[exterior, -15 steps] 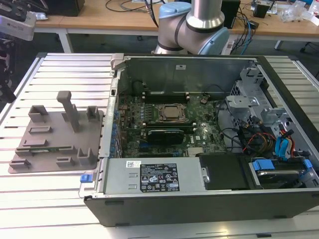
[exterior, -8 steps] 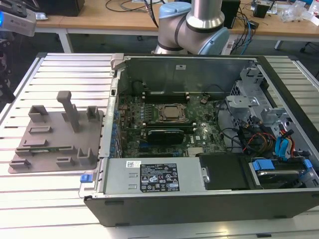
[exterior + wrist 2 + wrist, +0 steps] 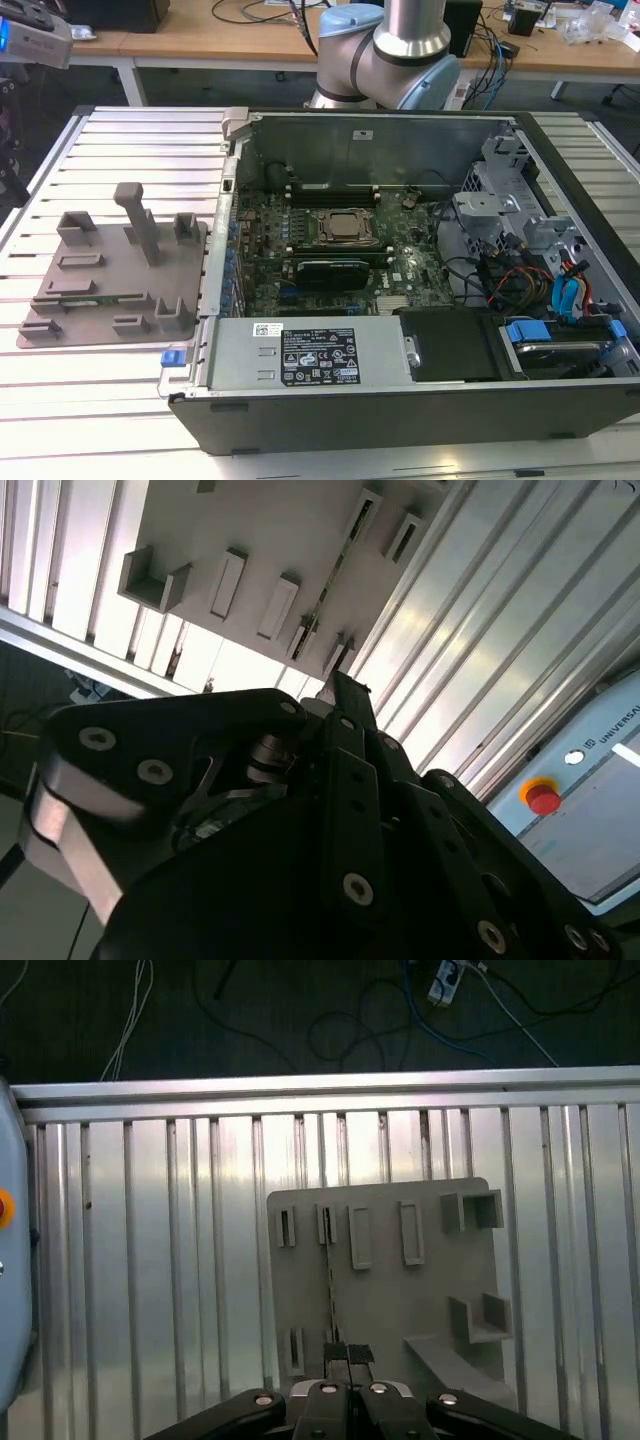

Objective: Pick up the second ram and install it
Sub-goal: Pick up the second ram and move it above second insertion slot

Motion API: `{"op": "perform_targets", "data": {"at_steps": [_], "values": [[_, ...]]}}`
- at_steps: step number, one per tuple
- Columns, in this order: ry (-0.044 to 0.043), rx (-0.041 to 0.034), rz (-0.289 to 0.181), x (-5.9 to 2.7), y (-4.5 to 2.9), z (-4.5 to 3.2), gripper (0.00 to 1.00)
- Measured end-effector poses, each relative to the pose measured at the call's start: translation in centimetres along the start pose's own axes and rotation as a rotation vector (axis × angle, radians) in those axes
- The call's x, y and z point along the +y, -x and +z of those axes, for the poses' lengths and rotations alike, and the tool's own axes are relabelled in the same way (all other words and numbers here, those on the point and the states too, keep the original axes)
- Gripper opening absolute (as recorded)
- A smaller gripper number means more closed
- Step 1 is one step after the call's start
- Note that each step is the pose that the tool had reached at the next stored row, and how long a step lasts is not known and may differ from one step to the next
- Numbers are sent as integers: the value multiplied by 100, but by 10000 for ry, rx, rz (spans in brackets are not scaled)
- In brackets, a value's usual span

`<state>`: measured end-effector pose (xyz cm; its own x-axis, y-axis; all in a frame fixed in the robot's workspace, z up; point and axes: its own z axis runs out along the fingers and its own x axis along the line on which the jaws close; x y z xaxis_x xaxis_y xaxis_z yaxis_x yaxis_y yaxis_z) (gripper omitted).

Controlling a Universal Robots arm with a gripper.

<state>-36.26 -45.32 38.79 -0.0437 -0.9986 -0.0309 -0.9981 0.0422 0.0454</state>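
A table (image 3: 120, 400) of ribbed, silvery metal slats is seen across the exterior view, its slats running from the frame's left to its right. Two things are set directly on it. A flat grey holder plate (image 3: 175, 270), moulded with raised blocks and slots, is laid at the middle left of the frame. An open computer case (image 3: 400, 415) is placed just beside it, from the centre to the right edge. The slats (image 3: 150, 1290) and the plate (image 3: 440, 1280) are also shown in the first wrist view.
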Motion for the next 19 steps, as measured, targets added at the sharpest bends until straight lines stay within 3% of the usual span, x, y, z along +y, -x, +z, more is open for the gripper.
{"op": "perform_targets", "data": {"at_steps": [2, 4, 6, 10, 14, 19], "values": [[0, 1, -4, 0, 0, 0, 16], [1, 1, -12, 0, 0, 0, 30], [0, 0, -16, -1, 0, 3, 30], [0, 1, -16, -7, -5, 153, 30], [-1, 0, -17, -12, -8, 247, 30], [0, 1, -17, -14, -10, 309, 30]]}}
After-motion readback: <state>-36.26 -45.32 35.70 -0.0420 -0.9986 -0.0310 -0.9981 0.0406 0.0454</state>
